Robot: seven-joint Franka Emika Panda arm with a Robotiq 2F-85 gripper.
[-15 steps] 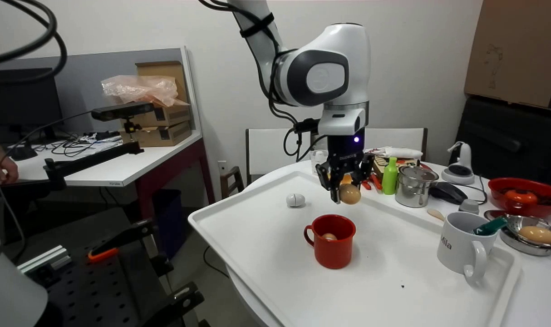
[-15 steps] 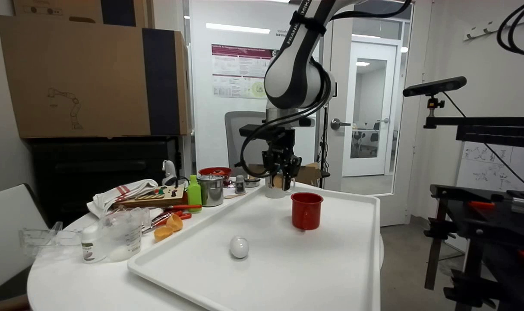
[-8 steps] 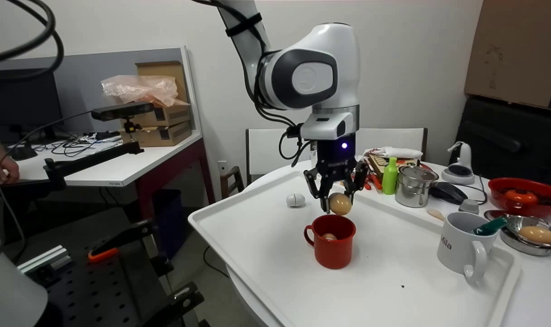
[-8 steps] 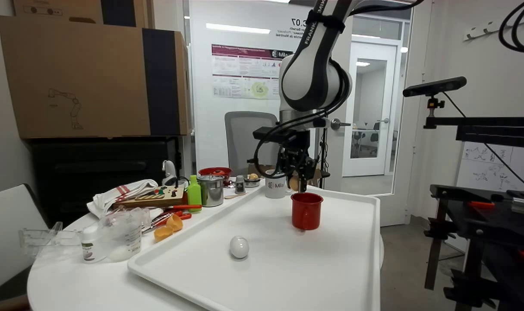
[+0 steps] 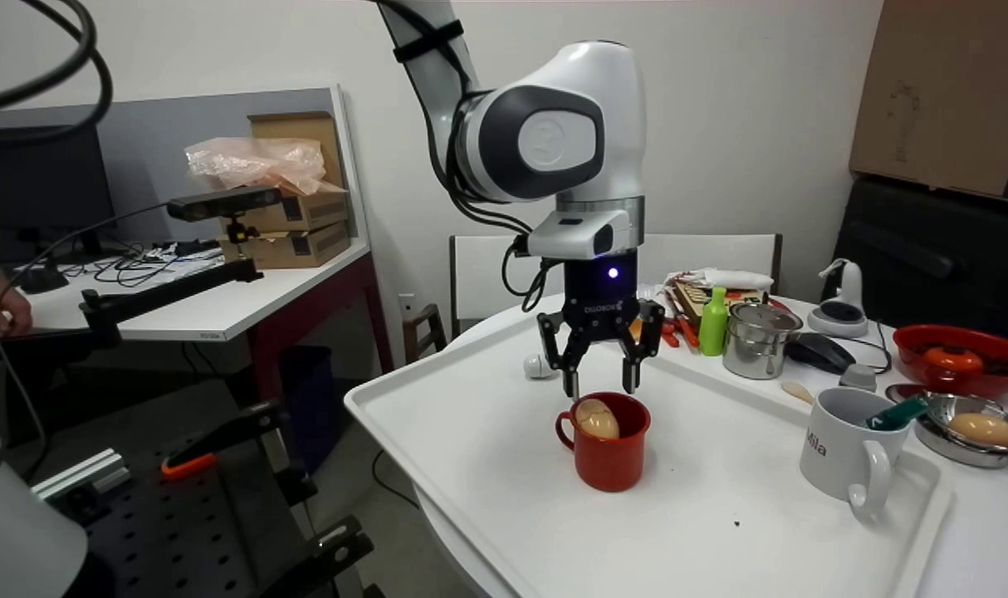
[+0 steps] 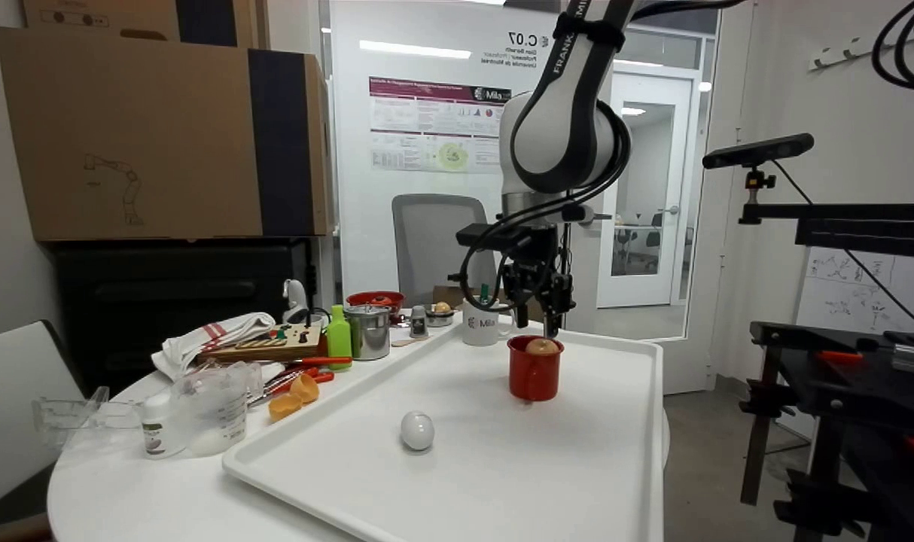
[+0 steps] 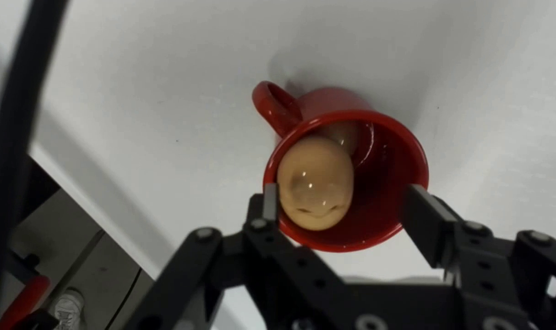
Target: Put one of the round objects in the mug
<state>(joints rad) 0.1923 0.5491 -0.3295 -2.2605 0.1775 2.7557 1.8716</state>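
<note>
Wrist view: ball (image 7: 315,183) inside mug rim (image 7: 342,247).

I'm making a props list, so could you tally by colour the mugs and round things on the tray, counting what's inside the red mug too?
Red: 1, the red mug
White: 2, the white mug and the white egg
Tan: 2, the front ball and the half-hidden ball, both in the red mug
Total: 5 that show

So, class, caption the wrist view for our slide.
Open gripper over red mug; inside, a tan round object and a partly hidden second object.
</note>
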